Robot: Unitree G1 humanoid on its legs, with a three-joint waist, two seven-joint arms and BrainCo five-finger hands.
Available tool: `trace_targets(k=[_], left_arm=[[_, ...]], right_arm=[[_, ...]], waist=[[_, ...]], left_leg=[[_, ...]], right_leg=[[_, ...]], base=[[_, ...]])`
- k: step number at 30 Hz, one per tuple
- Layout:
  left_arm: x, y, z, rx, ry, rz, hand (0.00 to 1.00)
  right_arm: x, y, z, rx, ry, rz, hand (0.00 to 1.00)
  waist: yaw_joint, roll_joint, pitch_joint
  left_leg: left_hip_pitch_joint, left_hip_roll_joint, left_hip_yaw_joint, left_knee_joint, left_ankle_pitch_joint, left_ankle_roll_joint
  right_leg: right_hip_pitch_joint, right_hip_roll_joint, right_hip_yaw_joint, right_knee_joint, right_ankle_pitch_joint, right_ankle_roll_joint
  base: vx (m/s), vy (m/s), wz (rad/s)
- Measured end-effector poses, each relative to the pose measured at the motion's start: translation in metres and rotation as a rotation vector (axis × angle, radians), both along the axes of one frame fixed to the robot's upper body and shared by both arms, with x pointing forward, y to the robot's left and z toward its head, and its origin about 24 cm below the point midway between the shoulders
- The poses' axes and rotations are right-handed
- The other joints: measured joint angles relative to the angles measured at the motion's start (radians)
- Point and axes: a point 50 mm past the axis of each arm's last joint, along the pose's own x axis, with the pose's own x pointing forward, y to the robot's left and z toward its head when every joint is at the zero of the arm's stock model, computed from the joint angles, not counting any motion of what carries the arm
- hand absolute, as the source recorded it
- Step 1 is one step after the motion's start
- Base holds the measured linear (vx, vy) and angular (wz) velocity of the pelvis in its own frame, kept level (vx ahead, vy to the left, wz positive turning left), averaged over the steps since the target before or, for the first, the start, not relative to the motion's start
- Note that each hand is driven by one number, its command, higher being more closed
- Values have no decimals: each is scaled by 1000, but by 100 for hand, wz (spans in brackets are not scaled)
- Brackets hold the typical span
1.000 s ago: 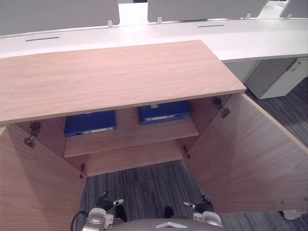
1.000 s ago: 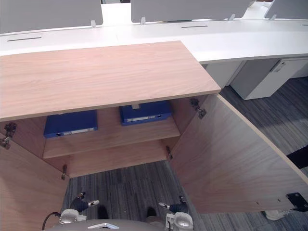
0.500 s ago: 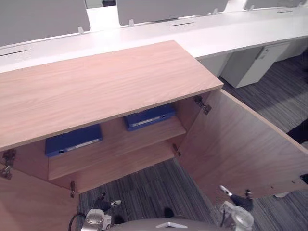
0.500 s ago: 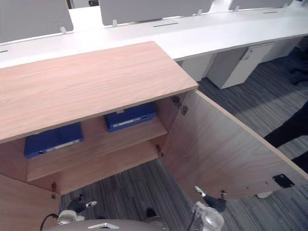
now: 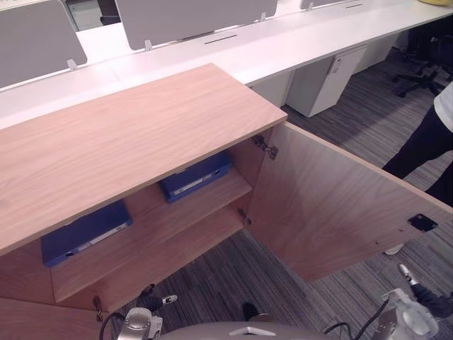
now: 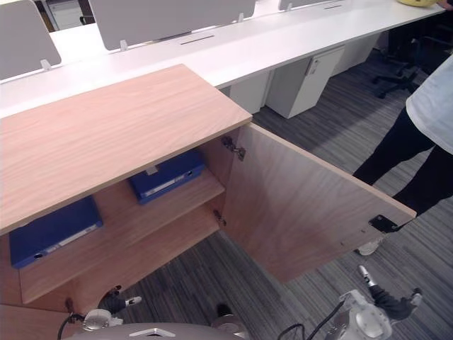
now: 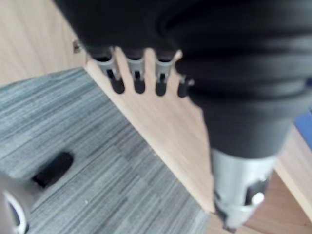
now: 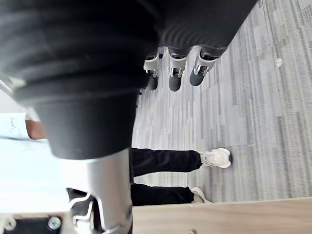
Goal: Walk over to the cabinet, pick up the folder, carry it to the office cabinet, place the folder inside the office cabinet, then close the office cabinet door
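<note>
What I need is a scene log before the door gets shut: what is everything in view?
office cabinet: one, light wood, centre
doors: two, light wood, open at the cabinet's right and left
folders: two, blue, flat on the upper shelf
desk: one, white, behind the cabinet
divider panels: several, grey, on the desk
person: one, dark trousers, right edge
carpet: grey, striped, floor
left hand: silver, open, empty
right hand: silver, open, empty

Left hand (image 7: 139,73) relaxed — over grey carpet (image 7: 92,165), beside cabinet panel (image 7: 170,136)
</note>
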Motion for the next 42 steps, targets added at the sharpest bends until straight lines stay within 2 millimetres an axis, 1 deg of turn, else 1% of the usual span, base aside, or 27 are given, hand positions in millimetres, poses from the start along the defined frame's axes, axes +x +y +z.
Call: trace_targets(k=[2,4,5,7,8,9,11,15,17,21,26,27,29,31,33,37,38,39,40,41,42], left_arm=[[0,2,0,0,1,-5,0],[0,2,0,-1,0,-17,0],[0,2,0,-3,1,-19,0],[-1,0,0,-14,5,-33,0],[-1,-1,0,-15,5,-41,0],[-1,-2,0,-18,4,-47,0],[-1,-3,0,-22,1,-58,0],[-2,-8,-1,-39,4,-100,0],[-6,-9,-2,-40,11,-106,0],[-8,-10,-2,-42,14,-114,0],[-8,-12,-2,-36,15,-137,0],[-8,-12,-2,-36,12,-137,0],[-7,-13,-2,-36,6,-138,0],[-6,-13,-2,-35,6,-141,0],[-6,-13,-2,-27,8,-159,0],[-3,-14,-1,-18,1,-176,0],[-1,-15,0,-15,-2,-186,0],[0,-15,0,-13,-3,-194,0],[2,-16,0,-8,-4,-207,0],[3,-16,0,-7,-5,-207,0],[4,-16,1,-5,-8,-209,0]], right_arm=[[8,-8,10,-23,-38,11,0],[18,-18,24,-47,-92,20,0],[21,-20,26,-48,-106,29,0],[36,-26,33,-53,-124,85,0],[42,-27,35,-53,-132,107,0],[51,-28,39,-61,-131,153,0],[63,-27,46,-80,-132,222,0],[84,-25,59,-129,-110,349,0],[88,-26,61,-137,-95,377,0],[96,-19,61,-146,-76,444,0],[97,-16,58,-148,-58,448,0],[97,-14,56,-142,-58,445,0],[95,-8,49,-127,-55,448,0],[94,8,40,-110,-65,447,0],[90,19,33,-91,-78,435,0],[81,42,24,-68,-107,427,0],[76,53,19,-64,-104,430,0],[74,58,17,-62,-100,431,0],[68,70,12,-50,-98,448,0],[67,73,10,-45,-97,453,0],[64,83,5,-26,-91,477,0]], waist=[[-6,7,3],[-10,22,5],[-11,23,6],[-13,40,8],[-14,44,10],[-16,52,14],[-17,59,18],[-22,61,21],[-26,63,24],[-33,68,29],[-41,76,35],[-46,76,35],[-47,74,35],[-50,75,35],[-54,74,35],[-61,68,34],[-63,64,33],[-63,62,32],[-64,55,28],[-64,54,28],[-65,43,28]], left_leg=[[3,0,4,0,-4,1],[4,-1,8,0,-7,2],[4,-1,8,0,-8,2],[5,0,10,1,-9,6],[5,0,10,1,-10,7],[5,0,10,1,-11,8],[4,0,10,1,-12,9],[2,1,5,1,-14,8],[2,1,1,1,-14,9],[1,2,-5,1,-14,10],[-1,2,-20,1,-11,14],[-2,2,-27,1,-10,15],[-4,3,-30,1,-7,16],[-4,4,-31,1,-6,16],[-4,4,-31,1,-5,16],[-3,4,-28,1,-3,18],[-3,4,-28,1,-2,18],[-2,5,-27,1,-1,18],[-2,5,-25,1,-1,17],[-1,5,-25,1,-1,17],[0,4,-23,1,0,17]], right_leg=[[0,2,8,-2,1,1],[0,2,11,-2,7,11],[0,2,11,-3,8,12],[-1,4,11,-5,9,12],[-1,4,11,-6,9,12],[-1,4,10,-7,9,12],[-2,4,9,-9,9,12],[-2,4,1,-12,9,12],[0,3,-15,-12,9,12],[1,2,-32,-13,9,14],[5,0,-58,-11,9,18],[6,-1,-67,-11,8,19],[6,-1,-73,-11,8,24],[6,0,-74,-11,9,26],[6,0,-74,-11,10,28],[5,0,-73,-14,15,34],[5,1,-72,-17,18,36],[6,1,-70,-18,20,36],[6,2,-67,-26,29,39],[6,2,-67,-28,31,38],[6,3,-62,-35,38,37]], base=[[-2,-47,-14],[18,-47,-8],[28,-45,-7],[27,-58,-7],[17,-61,-5],[4,-42,-3],[-4,-52,-2],[-17,-73,1],[-25,-70,4],[-31,-71,2],[-45,-68,7],[-58,-75,13],[-52,-58,7],[-53,-53,-1],[-46,-44,-1],[-58,-47,-4],[-63,-47,-6],[-97,-65,-12],[-59,-36,-11],[-85,-45,-19],[-81,-37,-25]])
